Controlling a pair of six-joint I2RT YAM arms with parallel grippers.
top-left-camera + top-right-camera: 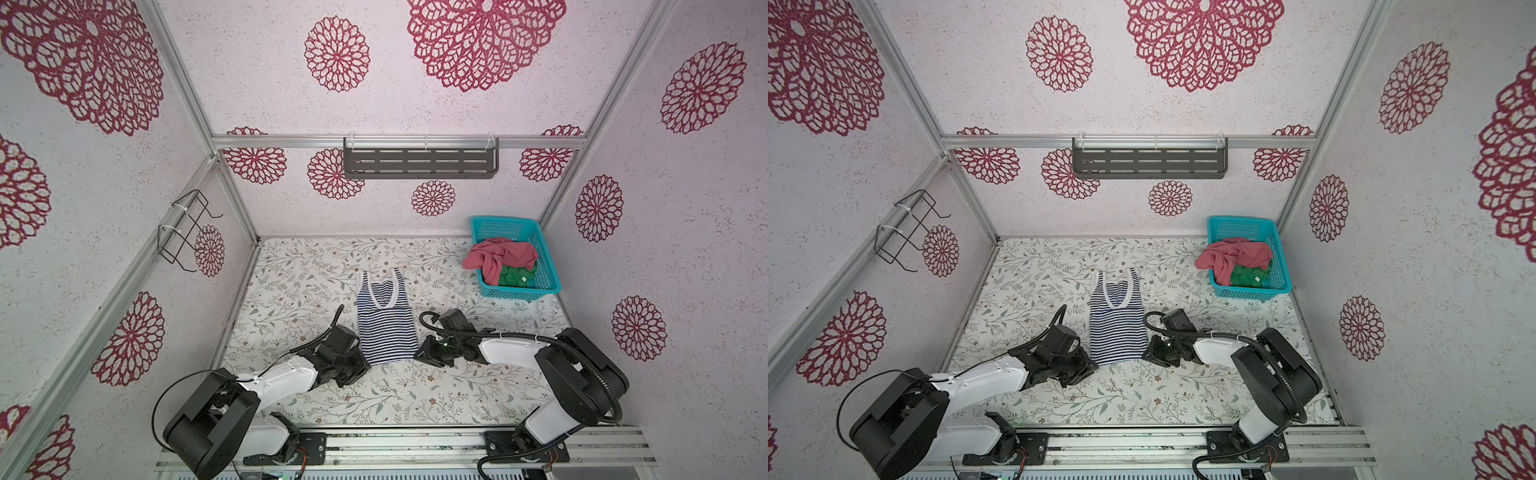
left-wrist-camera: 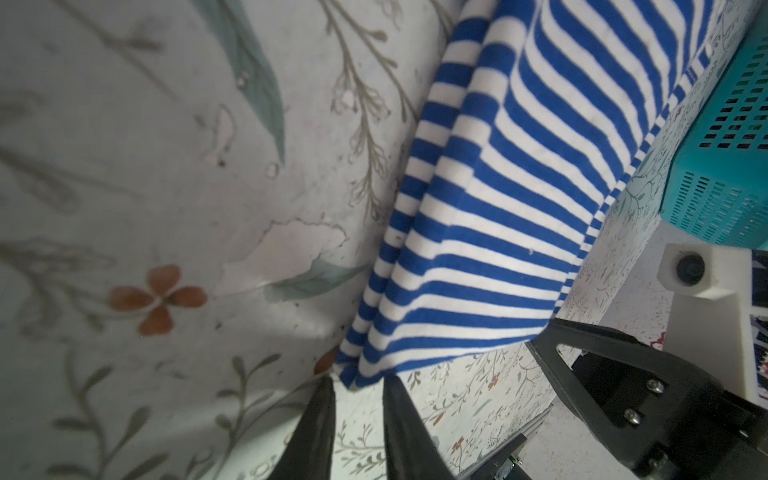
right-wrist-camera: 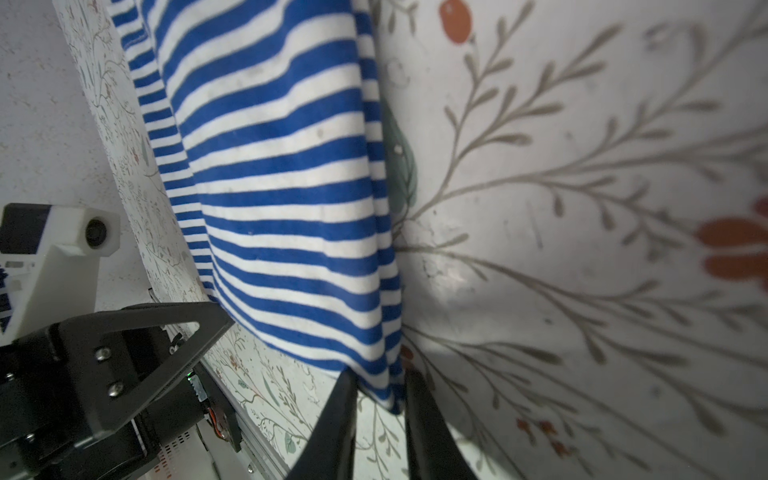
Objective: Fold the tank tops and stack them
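both top views, one striped top (image 1: 386,328), one pink top (image 1: 505,254), one green top (image 1: 514,277)

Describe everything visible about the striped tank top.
The striped tank top is soft knit cloth with navy-and-white horizontal stripes and white trim at neckline and armholes. It lies spread flat, straps at the far end, mid-table on the floral cover. The left pincer and right pincer each straddle a hem corner; whether they are clamped is unclear.

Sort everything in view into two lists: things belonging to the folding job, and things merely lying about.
Job: striped tank top, red-pink tank top, green tank top.
Lying about: teal basket, grey wall shelf, black wire rack.
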